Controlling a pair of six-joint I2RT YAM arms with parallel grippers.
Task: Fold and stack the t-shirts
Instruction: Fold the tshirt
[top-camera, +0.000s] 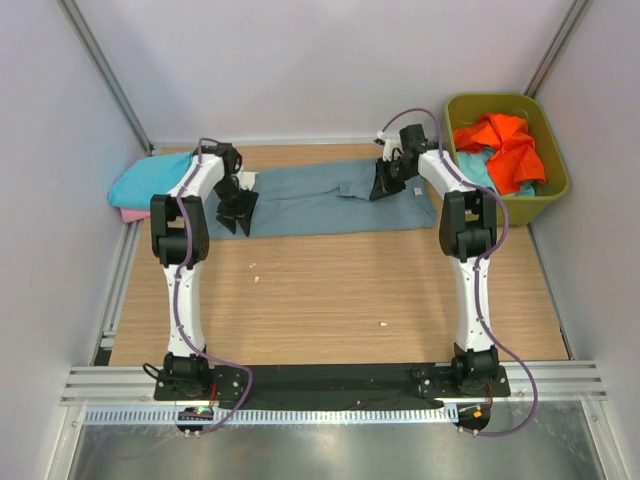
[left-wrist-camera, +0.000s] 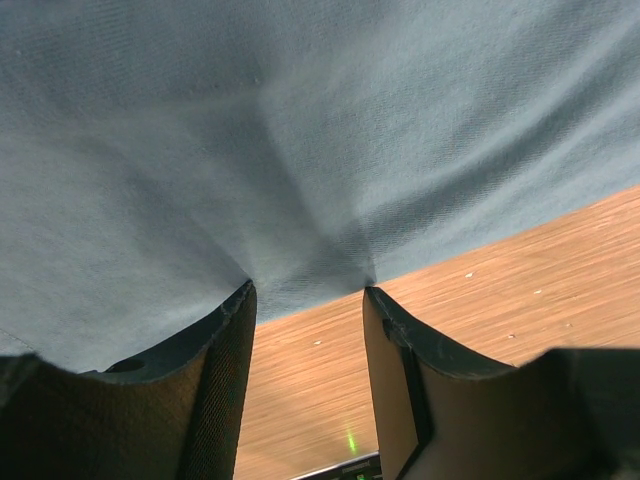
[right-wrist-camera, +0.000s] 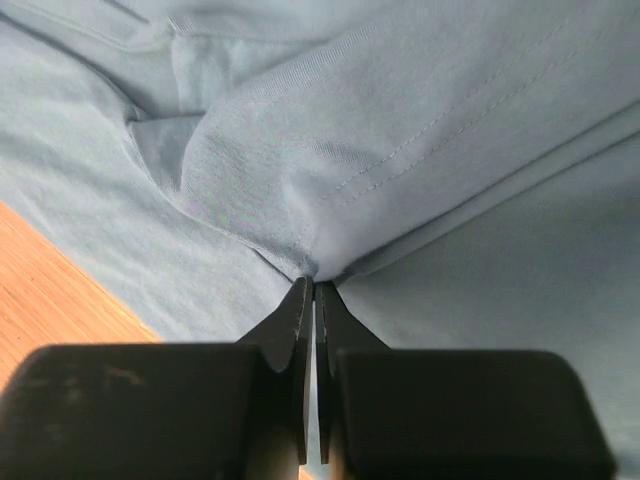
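Grey-blue t-shirt lies flat, upper centre of frame. Right gripper pinches raised fold of it. Left gripper spread apart at shirt's left edge.

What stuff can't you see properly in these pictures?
Pink shirt: top view, mostly under the turquoise shirt.
Light blue shirt: top view, mostly under the orange shirt in the tub.
Grey-blue t-shirt: both wrist views, cut off by the edges.
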